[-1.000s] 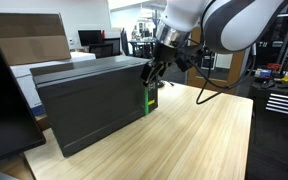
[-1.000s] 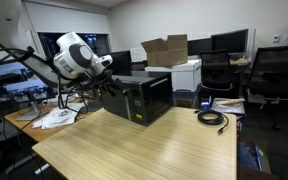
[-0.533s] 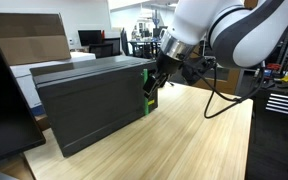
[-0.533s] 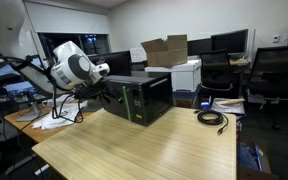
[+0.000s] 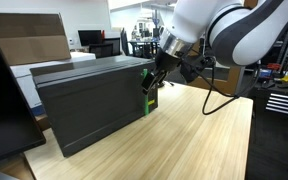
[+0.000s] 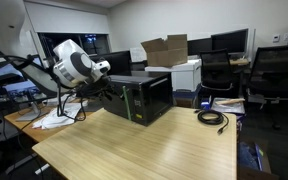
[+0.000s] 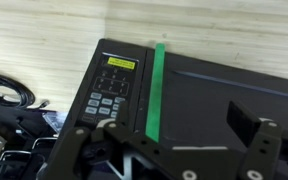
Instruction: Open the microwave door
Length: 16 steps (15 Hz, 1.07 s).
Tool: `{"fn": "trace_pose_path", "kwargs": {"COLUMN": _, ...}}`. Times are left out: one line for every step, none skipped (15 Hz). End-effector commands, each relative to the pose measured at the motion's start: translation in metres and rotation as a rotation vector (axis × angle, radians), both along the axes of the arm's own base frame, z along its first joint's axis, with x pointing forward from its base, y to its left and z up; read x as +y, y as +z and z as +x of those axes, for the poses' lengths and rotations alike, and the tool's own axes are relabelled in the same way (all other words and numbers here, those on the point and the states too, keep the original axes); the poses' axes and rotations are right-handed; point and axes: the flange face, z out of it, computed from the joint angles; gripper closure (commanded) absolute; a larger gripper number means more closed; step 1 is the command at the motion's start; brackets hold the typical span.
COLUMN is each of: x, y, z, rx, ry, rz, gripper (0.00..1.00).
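At the microwave's (image 5: 79,73) front corner, your end effector (image 5: 151,84) hangs by the green handle (image 7: 157,90), fingers spread wide. Door (image 5: 94,112) looks shut.

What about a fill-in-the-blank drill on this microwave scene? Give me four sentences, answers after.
The microwave door is fully ___.
Its handle is coloured ___.
The microwave stands on a ___ table.
The gripper hovers by the handle with its jaws ___.
Answers: shut, green, wooden, open.
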Motion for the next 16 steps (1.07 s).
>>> {"fn": "trace_pose_path", "kwargs": {"x": -0.014, "y": 0.011, "z": 0.006, "rx": -0.086, "ry": 0.005, "rz": -0.002, "gripper": 0.0}}
{"fn": "trace_pose_path", "kwargs": {"x": -0.016, "y": 0.012, "z": 0.007, "rx": -0.095, "ry": -0.004, "rz": 0.001, "gripper": 0.0}}
{"fn": "trace_pose_path", "kwargs": {"x": -0.018, "y": 0.012, "z": 0.007, "rx": -0.104, "ry": -0.014, "rz": 0.004, "gripper": 0.0}}
{"fn": "trace_pose_path", "kwargs": {"x": -0.019, "y": 0.012, "z": 0.006, "rx": -0.108, "ry": -0.021, "rz": 0.004, "gripper": 0.0}}
{"fn": "trace_pose_path", "kwargs": {"x": -0.017, "y": 0.011, "z": 0.004, "rx": -0.107, "ry": -0.023, "rz": 0.004, "gripper": 0.0}}
{"fn": "trace_pose_path", "kwargs": {"x": -0.014, "y": 0.011, "z": 0.003, "rx": -0.113, "ry": -0.022, "rz": 0.006, "gripper": 0.0}}
{"fn": "trace_pose_path", "kwargs": {"x": -0.012, "y": 0.014, "z": 0.005, "rx": -0.124, "ry": -0.026, "rz": 0.004, "gripper": 0.0}}
{"fn": "trace_pose_path", "kwargs": {"x": -0.008, "y": 0.015, "z": 0.006, "rx": -0.133, "ry": -0.028, "rz": 0.004, "gripper": 0.0}}
{"fn": "trace_pose_path", "kwargs": {"x": -0.004, "y": 0.017, "z": 0.007, "rx": -0.143, "ry": -0.029, "rz": 0.007, "gripper": 0.0}}
{"fn": "trace_pose_path", "kwargs": {"x": 0.0, "y": 0.02, "z": 0.009, "rx": -0.158, "ry": -0.028, "rz": 0.005, "gripper": 0.0}}
{"fn": "trace_pose_path", "kwargs": {"x": 0.003, "y": 0.022, "z": 0.01, "rx": -0.168, "ry": -0.027, "rz": 0.004, "gripper": 0.0}}
{"fn": "trace_pose_path", "kwargs": {"x": 0.006, "y": 0.023, "z": 0.011, "rx": -0.179, "ry": -0.029, "rz": 0.002, "gripper": 0.0}}
{"fn": "trace_pose_path", "kwargs": {"x": 0.008, "y": 0.024, "z": 0.012, "rx": -0.189, "ry": -0.03, "rz": -0.002, "gripper": 0.0}}
{"fn": "trace_pose_path", "kwargs": {"x": 0.009, "y": 0.023, "z": 0.012, "rx": -0.195, "ry": -0.031, "rz": -0.007, "gripper": 0.0}}
{"fn": "trace_pose_path", "kwargs": {"x": 0.01, "y": 0.023, "z": 0.012, "rx": -0.204, "ry": -0.033, "rz": -0.011, "gripper": 0.0}}
{"fn": "trace_pose_path", "kwargs": {"x": 0.01, "y": 0.021, "z": 0.012, "rx": -0.213, "ry": -0.034, "rz": -0.022, "gripper": 0.0}}
